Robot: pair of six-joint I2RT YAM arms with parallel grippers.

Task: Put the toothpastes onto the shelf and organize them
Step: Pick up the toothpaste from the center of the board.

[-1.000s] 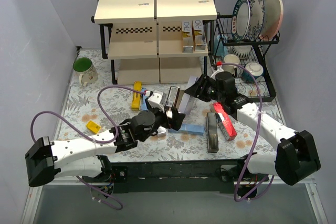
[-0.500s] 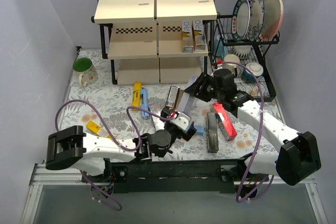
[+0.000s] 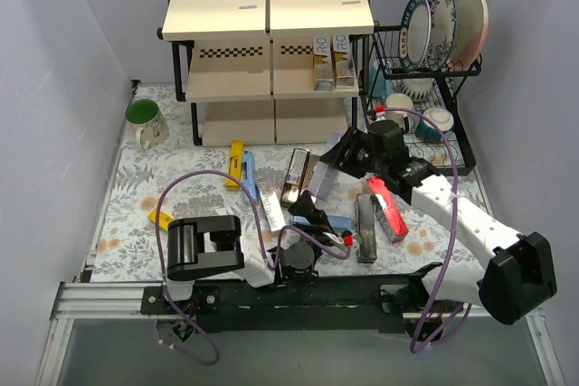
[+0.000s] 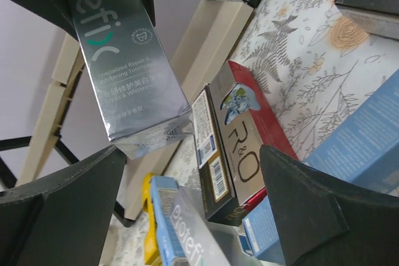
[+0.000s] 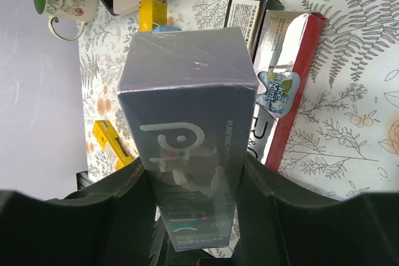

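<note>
Near table (image 3: 127,187) edge | left fingers (image 4: 312,204) pulled back, spread | right fingers (image 5: 280,228) pinching silver carton (image 5: 187,91)

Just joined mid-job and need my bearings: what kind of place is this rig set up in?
Probably a mock home kitchen counter inside a plain-walled test booth: a floral tablecloth, a wire dish rack holding plates, and a green mug.

Staged kitchen corner in a lab booth: floral tablecloth (image 3: 145,187), wire dish rack (image 3: 398,67) of plates (image 3: 471,24), mug (image 3: 147,124), plain lilac walls (image 3: 54,115).
</note>
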